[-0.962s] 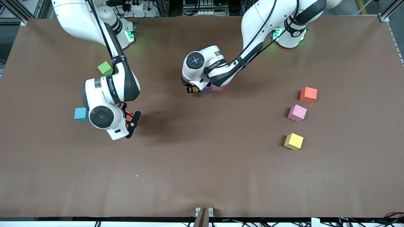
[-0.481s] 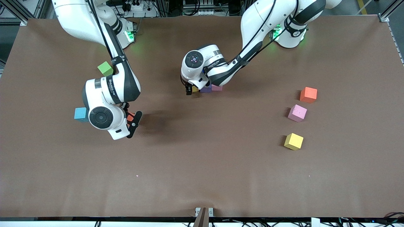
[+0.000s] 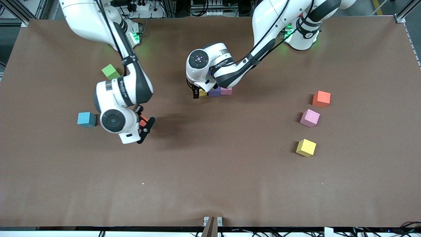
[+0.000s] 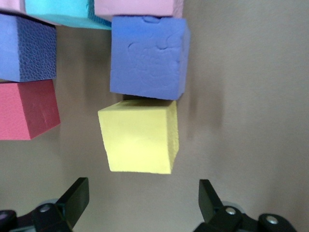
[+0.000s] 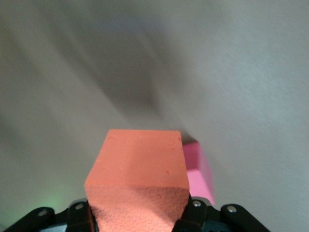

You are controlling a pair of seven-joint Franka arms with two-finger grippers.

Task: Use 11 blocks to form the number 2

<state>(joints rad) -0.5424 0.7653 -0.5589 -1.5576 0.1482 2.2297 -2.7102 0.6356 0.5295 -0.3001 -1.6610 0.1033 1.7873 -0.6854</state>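
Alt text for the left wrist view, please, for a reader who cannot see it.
The left hand is open over the brown table, its fingers apart and touching nothing, with a yellow foam cube just ahead of them. The yellow cube adjoins a purple foam cube; another purple cube, a red cube, a light blue cube and a pink cube cluster alongside.

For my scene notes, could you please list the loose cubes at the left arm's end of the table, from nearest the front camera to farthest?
yellow cube → pink cube → orange cube
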